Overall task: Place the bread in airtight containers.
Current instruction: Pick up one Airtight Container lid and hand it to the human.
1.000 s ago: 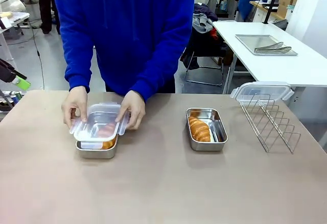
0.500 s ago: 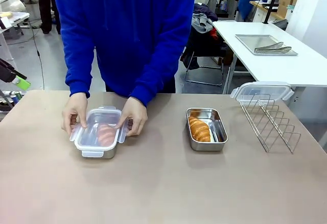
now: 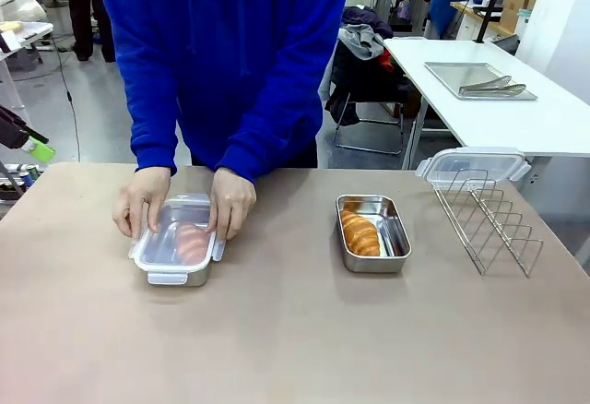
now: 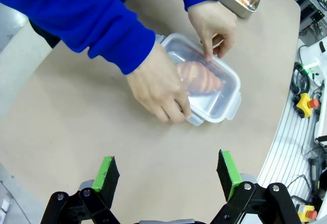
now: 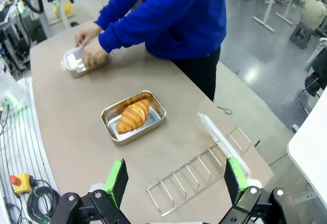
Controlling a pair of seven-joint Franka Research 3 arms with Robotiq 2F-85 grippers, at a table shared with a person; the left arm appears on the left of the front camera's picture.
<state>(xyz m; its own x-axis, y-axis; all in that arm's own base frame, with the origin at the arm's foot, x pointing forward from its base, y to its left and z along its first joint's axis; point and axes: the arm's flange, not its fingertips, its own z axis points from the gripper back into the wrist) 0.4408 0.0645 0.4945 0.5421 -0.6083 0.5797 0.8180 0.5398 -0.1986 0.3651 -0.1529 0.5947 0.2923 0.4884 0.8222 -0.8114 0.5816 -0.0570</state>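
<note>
Tabletop (image 3: 295,349), lidded tub (image 3: 175,249) with croissant (image 3: 192,241)

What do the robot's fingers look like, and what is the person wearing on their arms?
The left gripper and the right gripper each have two black fingers with bright green pads, bolted on with round silver screws. The person's sleeves are long and bright blue, ending in snug cuffs at the wrists.
</note>
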